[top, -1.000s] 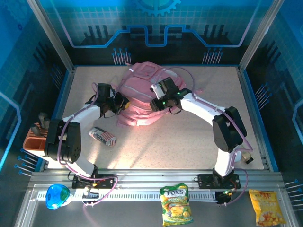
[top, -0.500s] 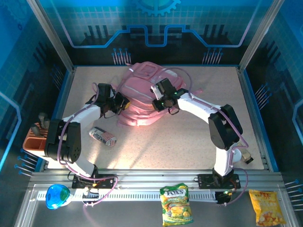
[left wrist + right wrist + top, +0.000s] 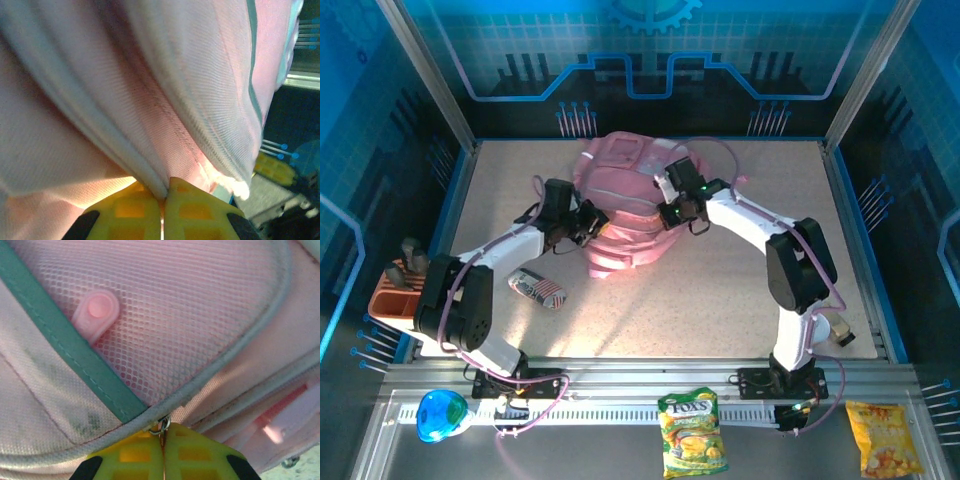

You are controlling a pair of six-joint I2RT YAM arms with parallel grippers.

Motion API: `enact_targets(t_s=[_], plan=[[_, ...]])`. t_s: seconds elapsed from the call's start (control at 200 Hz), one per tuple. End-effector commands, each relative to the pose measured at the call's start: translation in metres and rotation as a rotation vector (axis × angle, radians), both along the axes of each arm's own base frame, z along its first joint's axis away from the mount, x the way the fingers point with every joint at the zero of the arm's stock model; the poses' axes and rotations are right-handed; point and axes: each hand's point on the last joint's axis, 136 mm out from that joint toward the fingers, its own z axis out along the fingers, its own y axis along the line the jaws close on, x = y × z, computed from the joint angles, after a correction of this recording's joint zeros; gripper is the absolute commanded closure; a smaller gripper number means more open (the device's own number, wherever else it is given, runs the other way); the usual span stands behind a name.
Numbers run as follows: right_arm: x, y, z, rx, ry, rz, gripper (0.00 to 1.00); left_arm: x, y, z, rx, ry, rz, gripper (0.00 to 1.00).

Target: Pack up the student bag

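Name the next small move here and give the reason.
Probably the right tool should draw the metal ring along the seam: it is shut on that ring on the student bag, while the left tool pinches a fabric fold, bracing it.

— How is the overhead view lit?
— Blue cast on the walls. The desk is bright, with pale glare toward 7 o'clock and soft shadows.
— And the wrist views?
— Very close. On the left, the student bag blurs toward 10 o'clock and there is an overexposed glow at 6 o'clock. On the right, the mesh is sharp.
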Motion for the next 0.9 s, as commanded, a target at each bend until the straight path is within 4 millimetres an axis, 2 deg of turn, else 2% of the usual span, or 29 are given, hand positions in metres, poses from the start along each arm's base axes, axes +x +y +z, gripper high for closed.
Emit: enact_targets(t_s=[0.0, 0.11, 0.32, 0.41, 0.485, 0.61, 0.83, 0.895], plan=[[0.024, -0.004, 0.016, 0.068, -0.060, 0.066, 1.00, -0.036, -0.030, 0.000, 0.037, 0.024, -0.162, 0.89], [0.023, -0.008, 0.014, 0.095, -0.051, 0.123, 1.00, -0.044, -0.040, 0.007, 0.110, -0.021, -0.254, 0.76], [0.026, -0.020, 0.011, 0.101, -0.045, 0.151, 1.00, -0.045, -0.056, 0.064, 0.208, -0.291, -0.431, 0.61], [0.026, -0.019, 0.013, 0.115, -0.053, 0.171, 1.00, -0.036, -0.060, 0.082, 0.240, -0.366, -0.454, 0.58], [0.026, -0.018, 0.014, 0.119, -0.061, 0.184, 1.00, -0.018, -0.061, 0.091, 0.276, -0.387, -0.431, 0.58], [0.023, -0.017, 0.016, 0.130, -0.062, 0.189, 1.00, 0.020, -0.067, 0.088, 0.332, -0.356, -0.387, 0.64], [0.018, -0.017, 0.019, 0.157, -0.058, 0.182, 1.00, 0.077, -0.101, 0.071, 0.271, -0.293, -0.381, 0.74], [0.016, -0.018, 0.020, 0.165, -0.056, 0.176, 1.00, 0.091, -0.107, 0.059, 0.266, -0.254, -0.365, 0.76]])
